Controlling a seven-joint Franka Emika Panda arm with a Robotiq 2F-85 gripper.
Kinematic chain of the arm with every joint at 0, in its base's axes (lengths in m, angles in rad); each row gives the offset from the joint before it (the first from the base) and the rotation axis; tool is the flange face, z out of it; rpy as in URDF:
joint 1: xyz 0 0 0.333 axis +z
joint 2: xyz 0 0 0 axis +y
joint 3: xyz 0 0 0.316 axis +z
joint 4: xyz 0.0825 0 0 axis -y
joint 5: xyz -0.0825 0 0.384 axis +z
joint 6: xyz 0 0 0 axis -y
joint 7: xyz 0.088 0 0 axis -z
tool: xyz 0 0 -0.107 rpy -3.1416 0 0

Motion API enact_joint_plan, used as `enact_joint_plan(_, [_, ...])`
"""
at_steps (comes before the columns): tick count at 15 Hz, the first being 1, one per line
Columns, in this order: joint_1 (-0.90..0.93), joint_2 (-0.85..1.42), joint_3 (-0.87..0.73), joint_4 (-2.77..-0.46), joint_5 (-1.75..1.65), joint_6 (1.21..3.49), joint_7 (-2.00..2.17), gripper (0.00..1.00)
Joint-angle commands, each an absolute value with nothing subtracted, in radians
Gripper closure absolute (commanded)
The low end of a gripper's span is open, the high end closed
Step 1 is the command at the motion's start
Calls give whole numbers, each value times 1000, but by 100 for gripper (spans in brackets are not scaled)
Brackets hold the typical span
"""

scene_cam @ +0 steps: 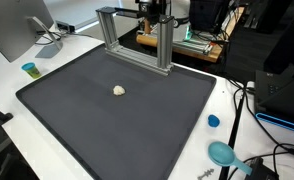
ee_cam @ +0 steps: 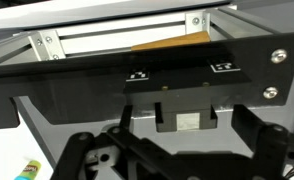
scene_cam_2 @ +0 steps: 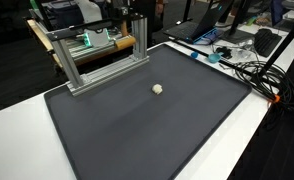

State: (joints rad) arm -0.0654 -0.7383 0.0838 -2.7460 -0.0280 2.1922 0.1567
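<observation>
Gripper (ee_cam: 177, 165) is seen spread wide, nothing held (just by the aluminium frame (scene_cam: 165, 45)). Its bars should be cleared slowly.

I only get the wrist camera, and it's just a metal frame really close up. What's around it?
Observer: The metal frame stands along one edge of a big dark mat that lies on a white table.
Operator: Is anything on the mat?
Observer: Just one small pale lump, near the middle and well apart from the frame.
Operator: Any bright colours out there?
Observer: A blue cap sits on the table, just off the mat's edge.
</observation>
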Motion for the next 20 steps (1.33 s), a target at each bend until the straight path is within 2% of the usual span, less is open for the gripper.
enact_joint_plan(1, [-56,-720,71,-2737,-34,2200,148,6])
enact_joint_plan(2, [-53,-715,70,-2737,-31,2200,147,11])
enact_joint_plan(3, [-50,-711,69,-2739,-28,2202,144,24])
enact_joint_plan(5, [-44,-700,68,-2740,-29,2207,135,27])
enact_joint_plan(7, [-48,-692,79,-2734,-45,2184,138,38])
enact_joint_plan(8, [-48,-692,79,-2731,-47,2172,135,58])
enact_joint_plan(9, [-47,-694,78,-2730,-50,2166,130,56])
enact_joint_plan(12, [-39,-699,64,-2721,-45,2144,97,62])
enact_joint_plan(15, [-30,-689,49,-2707,-46,2106,47,53])
enact_joint_plan(17, [-26,-684,42,-2695,-47,2082,25,32])
enact_joint_plan(19, [-26,-679,40,-2684,-50,2055,8,25])
enact_joint_plan(20, [-26,-678,39,-2678,-50,2041,1,28])
